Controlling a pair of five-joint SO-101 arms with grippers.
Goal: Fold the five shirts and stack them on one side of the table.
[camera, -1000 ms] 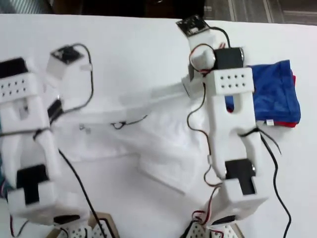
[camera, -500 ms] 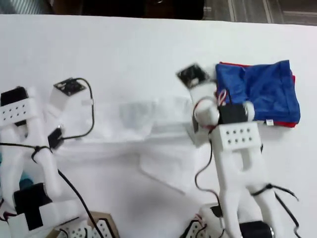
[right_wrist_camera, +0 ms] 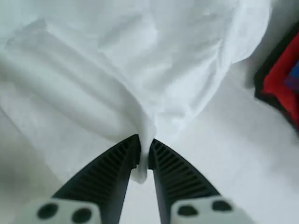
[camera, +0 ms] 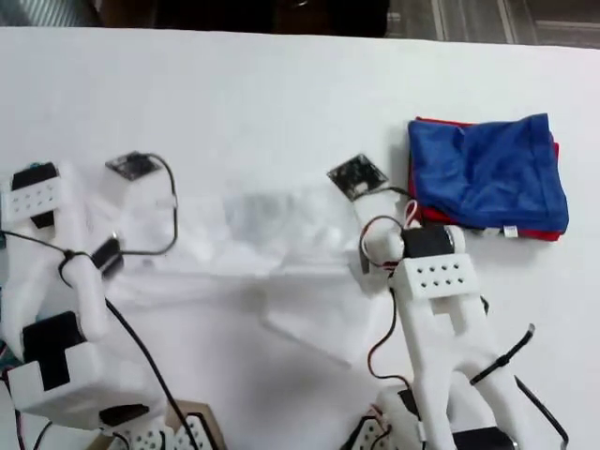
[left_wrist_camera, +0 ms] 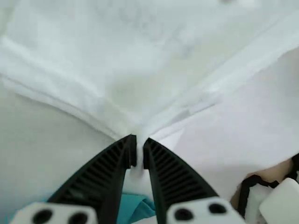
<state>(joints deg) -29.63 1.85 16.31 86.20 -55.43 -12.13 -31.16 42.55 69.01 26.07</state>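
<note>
Both arms are drawing back toward the near edge of the tabletop (camera: 234, 84). The right arm (camera: 441, 281) was stretched far out a second ago and covering part of the folded stack; now it is sitting much closer to its base, with the stack fully uncovered. The white shirt (camera: 281, 234) is coming along with them, its far edge pulled nearer and the cloth gathered into a long band running across the middle of the tabletop between the two arms.

The left gripper (left_wrist_camera: 139, 142) is pinching the white shirt at a corner where several folded edges are meeting. Its fingers (left_wrist_camera: 112, 163) are nearly together, with a thin fold of white fabric caught between the tips. A bit of teal cloth (left_wrist_camera: 135, 210) is showing just beneath them.

The right gripper (right_wrist_camera: 144, 140) is doing the same at the other end: its fingers (right_wrist_camera: 117, 168) are clamped on a bunched ridge of the white shirt, and the cloth is hanging slightly lifted from that pinch.

At the right side of the tabletop the blue shirt (camera: 487, 173) is lying folded on top of a red shirt (camera: 536, 234) — only a narrow red border is peeking out beneath it. This stack is sitting just beside the white shirt's right end, apart from it, and the left arm (camera: 47, 244) is standing at the opposite end.
</note>
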